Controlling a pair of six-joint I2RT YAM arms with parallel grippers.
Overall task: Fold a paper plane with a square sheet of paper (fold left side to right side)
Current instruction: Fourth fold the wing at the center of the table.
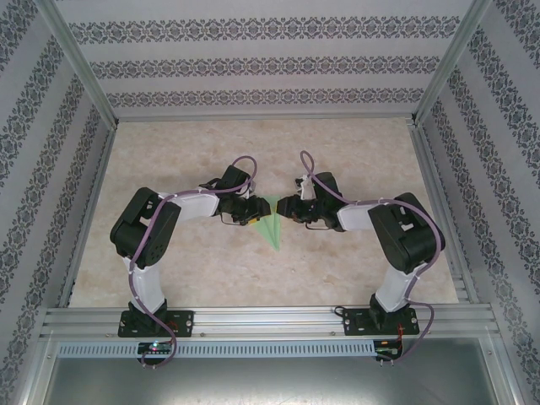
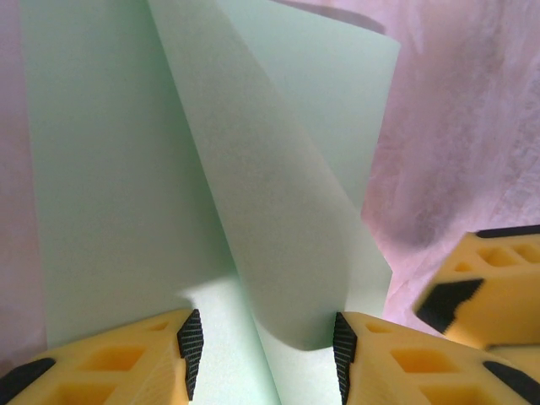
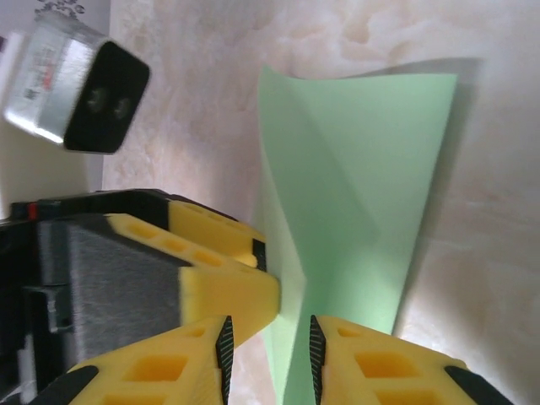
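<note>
Lying within left pincer (image 2: 263,354): paper plane (image 2: 126,169)

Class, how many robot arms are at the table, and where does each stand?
2. The left arm is bolted near-left, the right arm near-right; both reach inward to the folded green paper between them. No others seem hidden.

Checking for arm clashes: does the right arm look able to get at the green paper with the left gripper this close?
Probably yes: the paper's raised folded edge lies at the open jaws of the right gripper. The left gripper crowds close alongside, so room is tight.
</note>
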